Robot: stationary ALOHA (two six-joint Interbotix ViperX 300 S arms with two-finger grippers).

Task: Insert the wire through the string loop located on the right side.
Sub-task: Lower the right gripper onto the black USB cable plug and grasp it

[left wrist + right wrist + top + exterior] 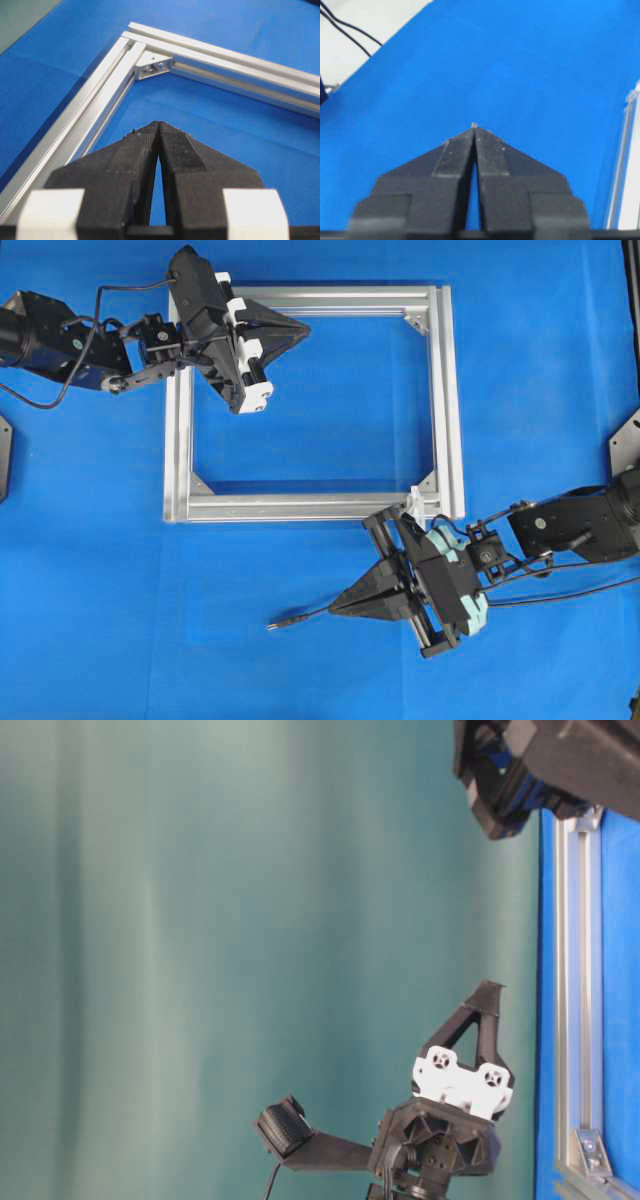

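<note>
The wire point(300, 617) is a thin black cable lying on the blue table in front of the silver frame point(446, 390); its plug tip points left. My right gripper point(335, 609) is shut on the wire, and in the right wrist view only the plug's small end point(474, 124) pokes out past the closed right gripper point(474, 130). The white string loop point(415, 502) sits on the frame's near right corner, just behind the right gripper's body and partly hidden by it. My left gripper point(303, 330) is shut on nothing and hovers inside the frame's far left corner; the left wrist view shows the left gripper point(158, 124) pressed together.
The frame's near bar point(300, 506) lies between the right gripper and the frame's inside. A corner bracket point(154, 66) is ahead of the left gripper. The frame's bar point(625, 165) runs along the right wrist view's right edge. Black arm cables point(570, 585) trail to the right.
</note>
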